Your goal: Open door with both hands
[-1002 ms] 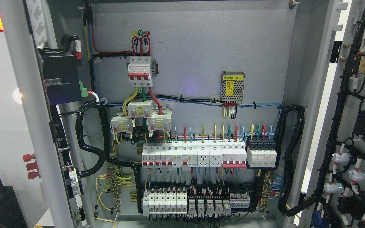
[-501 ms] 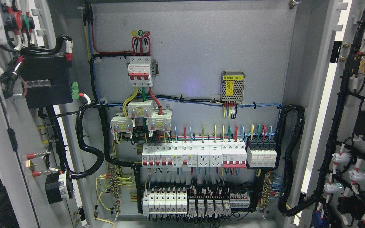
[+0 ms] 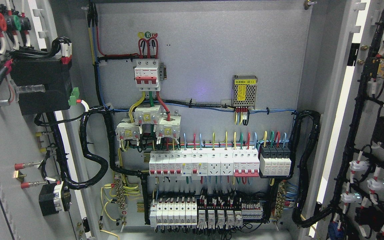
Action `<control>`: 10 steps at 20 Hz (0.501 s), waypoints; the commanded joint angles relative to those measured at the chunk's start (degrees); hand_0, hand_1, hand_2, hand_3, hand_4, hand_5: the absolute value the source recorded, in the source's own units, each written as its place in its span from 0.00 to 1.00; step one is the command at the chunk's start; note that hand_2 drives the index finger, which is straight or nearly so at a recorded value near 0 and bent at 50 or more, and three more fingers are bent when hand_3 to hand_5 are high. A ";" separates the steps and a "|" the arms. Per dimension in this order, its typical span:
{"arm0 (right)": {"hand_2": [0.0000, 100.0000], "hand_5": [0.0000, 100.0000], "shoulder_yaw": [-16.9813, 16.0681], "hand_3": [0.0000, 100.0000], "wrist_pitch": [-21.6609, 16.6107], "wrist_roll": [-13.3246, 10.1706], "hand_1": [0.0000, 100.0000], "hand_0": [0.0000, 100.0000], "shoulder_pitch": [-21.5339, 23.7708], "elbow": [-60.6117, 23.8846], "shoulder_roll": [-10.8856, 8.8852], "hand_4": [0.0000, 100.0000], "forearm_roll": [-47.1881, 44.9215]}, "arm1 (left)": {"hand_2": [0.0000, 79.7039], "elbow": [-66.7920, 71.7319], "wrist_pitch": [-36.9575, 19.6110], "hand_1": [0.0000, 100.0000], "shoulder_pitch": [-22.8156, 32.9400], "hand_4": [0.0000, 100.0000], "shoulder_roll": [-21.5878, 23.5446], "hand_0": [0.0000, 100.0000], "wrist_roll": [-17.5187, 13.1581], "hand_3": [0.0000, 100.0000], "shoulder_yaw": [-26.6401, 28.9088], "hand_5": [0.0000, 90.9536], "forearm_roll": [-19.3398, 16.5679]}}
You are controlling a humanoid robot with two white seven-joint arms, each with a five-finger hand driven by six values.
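I see a pale grey back panel [image 3: 212,50] with speckled texture, a white main breaker [image 3: 147,75] with red levers, red, yellow and green wires [image 3: 148,98] below it, a silver mesh power supply [image 3: 244,90] bearing a yellow label, white breaker rows [image 3: 203,163] with red toggles, black cable looms [image 3: 307,160], and grey doors: left door [image 3: 8,150], right door [image 3: 365,140]

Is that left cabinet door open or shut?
Open. The left door is swung wide, its wired inner face showing, and the breakers inside are exposed.
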 commanded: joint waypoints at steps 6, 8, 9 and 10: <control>0.00 0.00 2.50 0.00 0.10 0.01 0.00 0.00 -0.06 0.59 1.60 0.00 2.42 | 0.00 -0.01 -0.04 0.00 -0.53 0.04 -0.04 0.00 -0.01 0.00 0.44 0.00 0.00; 0.00 0.00 2.94 0.00 0.10 0.01 0.00 0.00 -0.15 0.77 1.60 0.00 2.42 | 0.00 -0.01 -0.04 0.00 -0.53 0.04 0.05 0.00 -0.01 0.00 0.44 0.00 0.00; 0.00 0.00 3.29 0.00 0.10 0.01 0.00 0.00 -0.15 0.77 1.60 0.00 2.51 | 0.00 -0.01 -0.04 0.00 -0.53 0.04 -0.04 0.00 -0.01 0.00 0.44 0.00 0.00; 0.00 0.00 3.73 0.00 0.10 0.01 0.00 0.00 -0.15 1.03 1.60 0.00 2.51 | 0.00 -0.01 -0.04 0.00 -0.53 0.04 0.05 0.00 -0.01 0.00 0.44 0.00 0.00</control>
